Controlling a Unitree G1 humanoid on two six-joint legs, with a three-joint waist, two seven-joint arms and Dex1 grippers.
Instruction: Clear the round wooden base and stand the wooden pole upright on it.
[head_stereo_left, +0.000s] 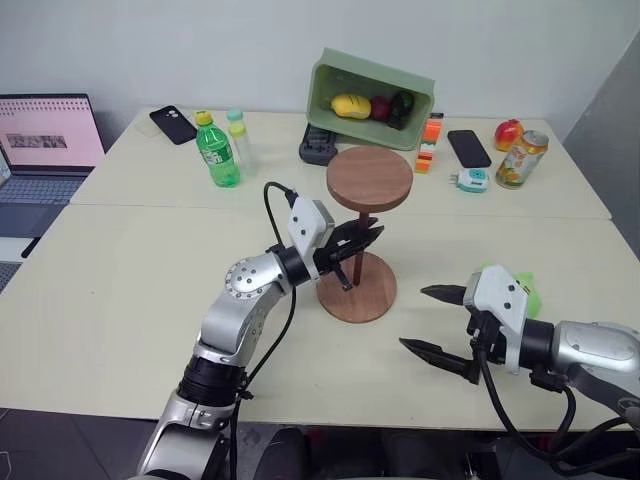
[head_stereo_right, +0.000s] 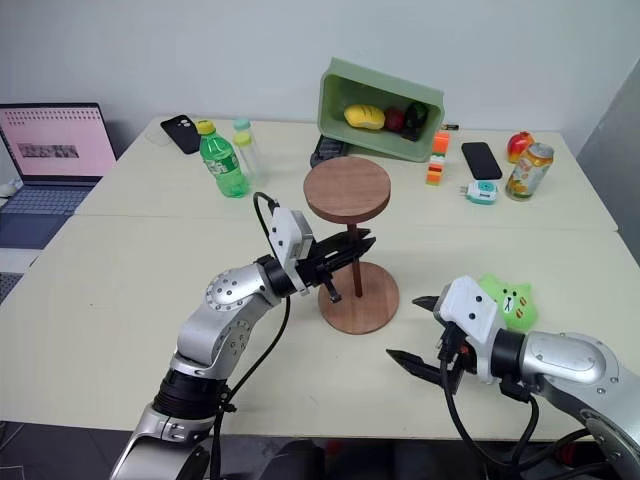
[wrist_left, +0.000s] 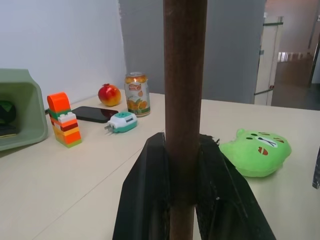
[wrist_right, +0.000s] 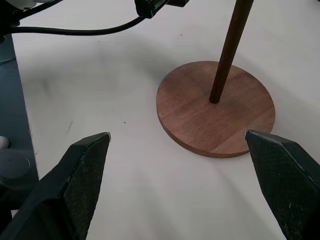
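the wooden pole (head_stereo_left: 359, 245) stands upright near the middle of the cream table (head_stereo_left: 120, 290), a thin dark-brown rod with its lower end in the centre of the round wooden base (head_stereo_left: 357, 287) and a flat round reddish-brown disc on its top end. the base is a thin reddish-brown disc lying flat on the table, grain visible, nothing else on it. left gripper (head_stereo_left: 362, 240) is clamped on the rod about halfway up, black fingers (wrist_left: 150, 200) pressed to both sides of it. right gripper (head_stereo_left: 432, 320) hovers low over the table to the right of the base, jaws spread wide, holding nothing, apart from the base. green plush toy (head_stereo_right: 508, 301) lies just behind the right gripper.
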